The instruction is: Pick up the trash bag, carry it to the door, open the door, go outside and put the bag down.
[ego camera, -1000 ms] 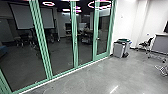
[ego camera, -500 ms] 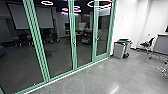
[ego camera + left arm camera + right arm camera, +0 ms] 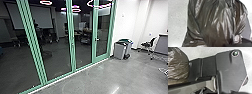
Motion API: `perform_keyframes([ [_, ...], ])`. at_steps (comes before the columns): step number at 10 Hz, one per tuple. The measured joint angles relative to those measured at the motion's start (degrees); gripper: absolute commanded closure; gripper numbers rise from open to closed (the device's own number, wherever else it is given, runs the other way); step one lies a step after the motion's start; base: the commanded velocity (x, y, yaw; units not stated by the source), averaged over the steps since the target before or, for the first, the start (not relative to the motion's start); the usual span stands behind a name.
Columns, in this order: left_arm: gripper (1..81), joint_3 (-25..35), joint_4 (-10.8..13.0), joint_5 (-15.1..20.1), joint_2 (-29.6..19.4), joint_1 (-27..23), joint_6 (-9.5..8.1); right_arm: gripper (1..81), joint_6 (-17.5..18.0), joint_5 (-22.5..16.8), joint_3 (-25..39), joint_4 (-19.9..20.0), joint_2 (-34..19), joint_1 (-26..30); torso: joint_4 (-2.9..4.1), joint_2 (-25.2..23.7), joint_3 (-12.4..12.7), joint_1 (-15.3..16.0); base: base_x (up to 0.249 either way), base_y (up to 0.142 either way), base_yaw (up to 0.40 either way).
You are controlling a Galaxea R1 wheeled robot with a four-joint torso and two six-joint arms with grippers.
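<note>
likely the carry step: trash bag (image 3: pixel 215 25) beside the robot's base (image 3: pixel 229 65), can't tell if either grip is open or closed. next move calls for lining up with the green-framed door (image 3: pixel 103 32), about 1 o'clock, bag clear of the glass.

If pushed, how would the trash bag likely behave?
The trash bag would probably give and crumple, since its dark film is creased. It may feel slippery, given the glossy highlights. Its rounded bulge suggests contents that could shift or sag.

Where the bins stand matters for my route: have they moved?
No. The bins still stand just right of the glass wall's green frame; only the view has shifted.
</note>
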Motion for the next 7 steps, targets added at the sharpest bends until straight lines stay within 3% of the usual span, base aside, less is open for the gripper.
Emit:
perform_keyframes([
  [7, 81.1, 0.0, 0.0, 0.0, 0.0, 0.0, 0.0, 1.0, 0.0, 0.0, 0.0, 0.0, 0.0, 0.0, 0.0, 0.0, 0.0, 0.0, 0.185, -0.067, 0.0],
])
